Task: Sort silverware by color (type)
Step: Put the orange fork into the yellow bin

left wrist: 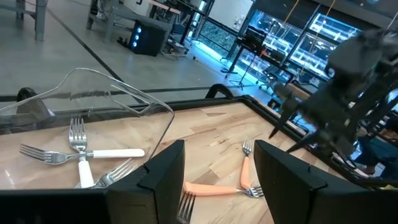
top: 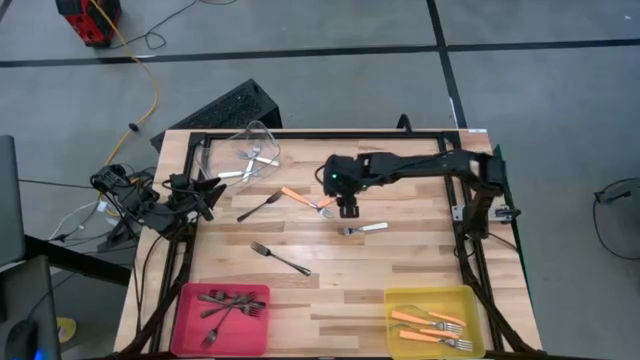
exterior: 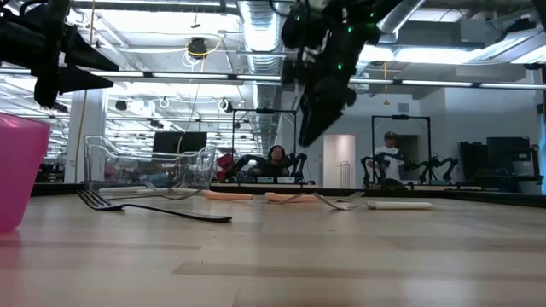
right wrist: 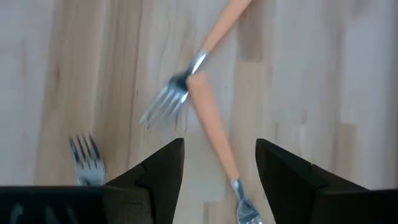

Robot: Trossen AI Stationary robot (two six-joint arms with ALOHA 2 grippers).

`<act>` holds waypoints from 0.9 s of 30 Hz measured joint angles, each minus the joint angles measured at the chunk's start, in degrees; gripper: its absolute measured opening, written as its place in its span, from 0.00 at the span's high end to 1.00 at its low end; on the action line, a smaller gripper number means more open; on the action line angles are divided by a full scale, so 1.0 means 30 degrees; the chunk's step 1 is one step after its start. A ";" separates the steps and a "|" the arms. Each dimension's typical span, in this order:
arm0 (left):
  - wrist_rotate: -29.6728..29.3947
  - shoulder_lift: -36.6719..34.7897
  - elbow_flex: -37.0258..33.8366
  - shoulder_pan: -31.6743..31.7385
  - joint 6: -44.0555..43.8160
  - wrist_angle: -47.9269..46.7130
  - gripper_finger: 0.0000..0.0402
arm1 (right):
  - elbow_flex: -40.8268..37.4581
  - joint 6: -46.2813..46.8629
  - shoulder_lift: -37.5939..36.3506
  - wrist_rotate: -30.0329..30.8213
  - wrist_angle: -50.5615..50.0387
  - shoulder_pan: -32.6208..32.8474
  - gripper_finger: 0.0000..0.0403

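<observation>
Right gripper [right wrist: 219,168] hovers with jaws apart and empty over two crossed orange-handled forks [top: 307,200], just beside the clear bin [top: 262,133]. The forks look light, stiff and probably slippery; best pinched mid-handle. Left gripper [left wrist: 219,168] waits partly open beside the clear bin.

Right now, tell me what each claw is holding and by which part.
Nothing is held. The right claw hangs open above two crossed orange-handled forks on the table; the left claw waits open near the clear bin.
</observation>
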 joint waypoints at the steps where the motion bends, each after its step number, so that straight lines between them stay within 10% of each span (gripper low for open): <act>1: 0.0000 0.0000 -0.0001 0.0004 0.0006 -0.0007 0.56 | 0.0000 -0.0357 0.0315 0.0004 -0.0129 -0.0072 0.44; 27: 0.0092 -0.0005 -0.0007 0.0001 0.0000 -0.0022 0.56 | 0.2441 -0.2382 0.5856 -0.0203 -0.1659 -0.1471 0.44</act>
